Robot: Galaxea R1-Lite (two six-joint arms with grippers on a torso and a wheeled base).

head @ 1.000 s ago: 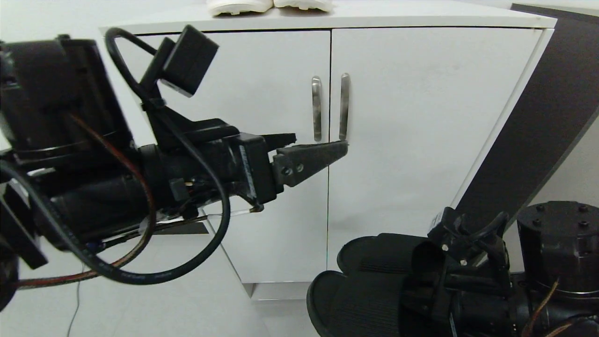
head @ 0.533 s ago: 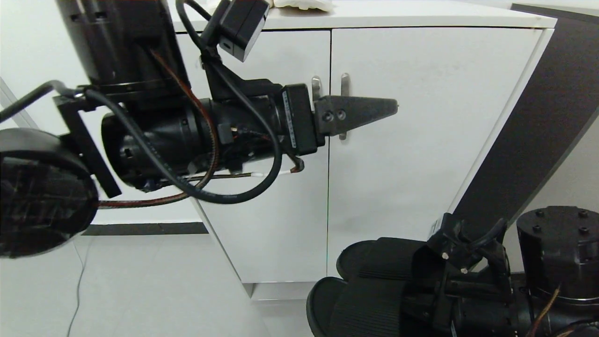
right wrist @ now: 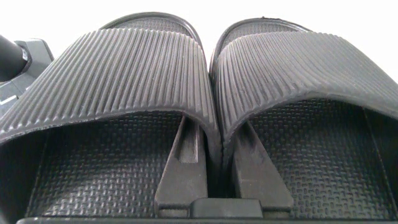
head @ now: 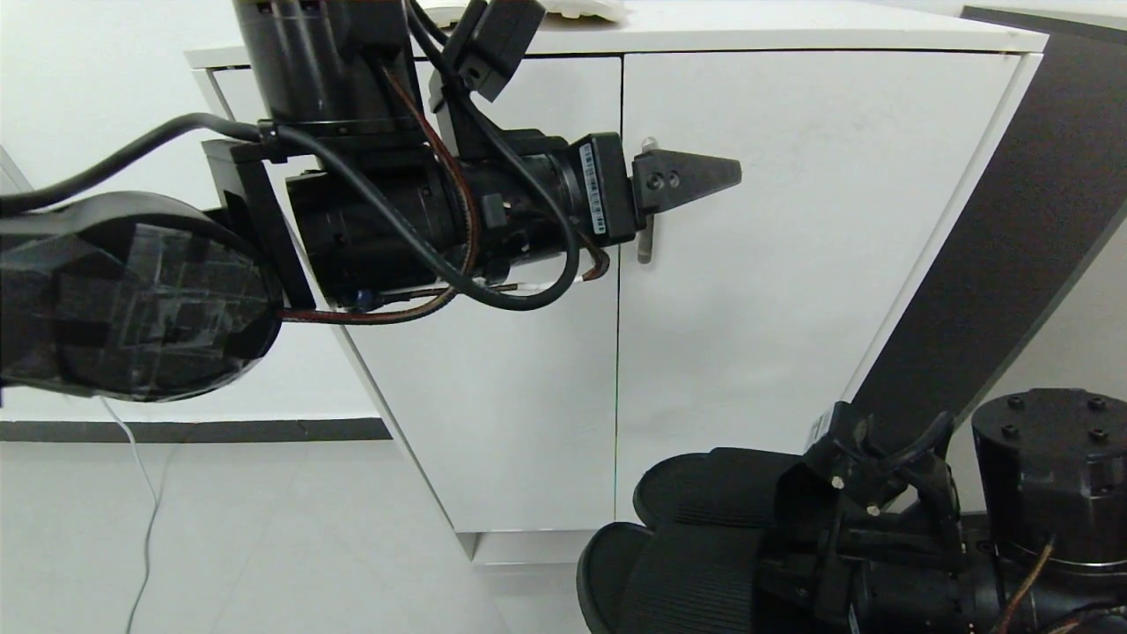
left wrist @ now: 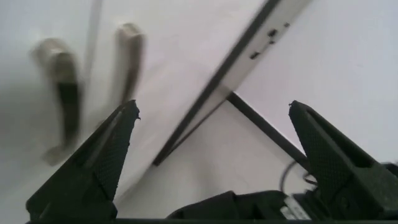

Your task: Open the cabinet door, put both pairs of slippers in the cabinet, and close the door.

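Black slippers (head: 696, 528) clamped in right gripper (right wrist: 214, 143), toes leftward; left gripper (left wrist: 212, 109) wide beside vertical handle (head: 646, 248).

1. The black left gripper (head: 732, 169) is held high and level, pointing toward the robot's right, with its fingers spread wide.
2. The black right gripper (right wrist: 214, 127) sits low, its fingers clamped on the pair of black ribbed rubber slippers (right wrist: 140, 68).

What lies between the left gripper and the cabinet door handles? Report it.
Nothing. In the left wrist view only bare white door separates the open left gripper from the handles, which sit just beyond one fingertip.
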